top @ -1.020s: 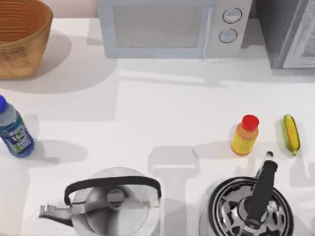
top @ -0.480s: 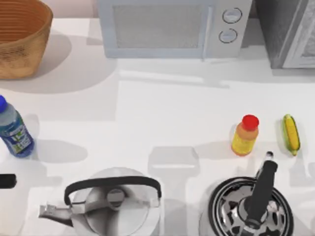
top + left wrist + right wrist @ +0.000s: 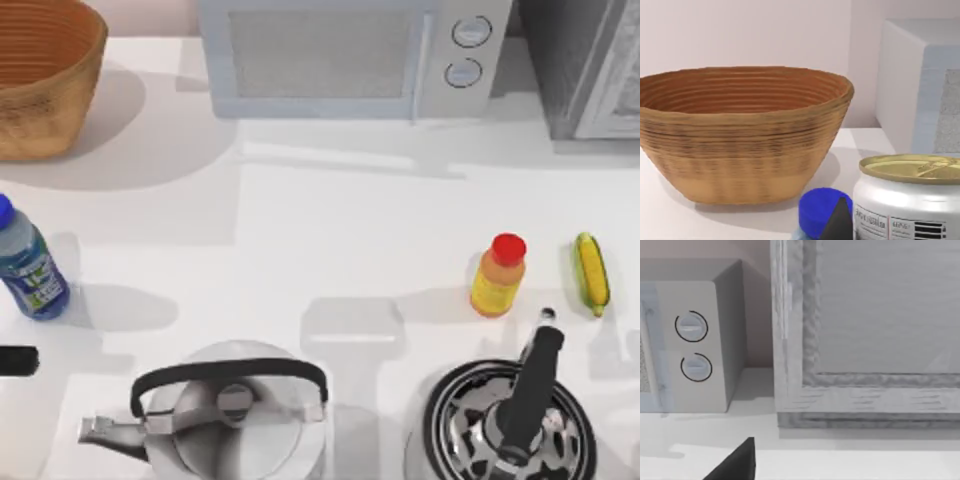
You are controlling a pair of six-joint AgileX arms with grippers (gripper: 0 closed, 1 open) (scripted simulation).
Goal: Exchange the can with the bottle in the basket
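Closest to your left wrist camera, the can (image 3: 912,200) sits right before the lens, apparently carried, though you cannot tell how the left gripper's (image 3: 15,361) fingers stand. Just past it stands the bottle (image 3: 28,263) near the table's left edge. Farther back, at the far-left corner, rests the basket (image 3: 45,110). Your right arm stays parked facing the microwave (image 3: 690,340).

There are two bottles: one clear bottle (image 3: 28,262) with blue cap, one yellow-orange bottle (image 3: 498,275). There is one basket (image 3: 45,85), one can (image 3: 910,200), one microwave (image 3: 350,55). Also two kettles (image 3: 225,410), one corn (image 3: 591,272).
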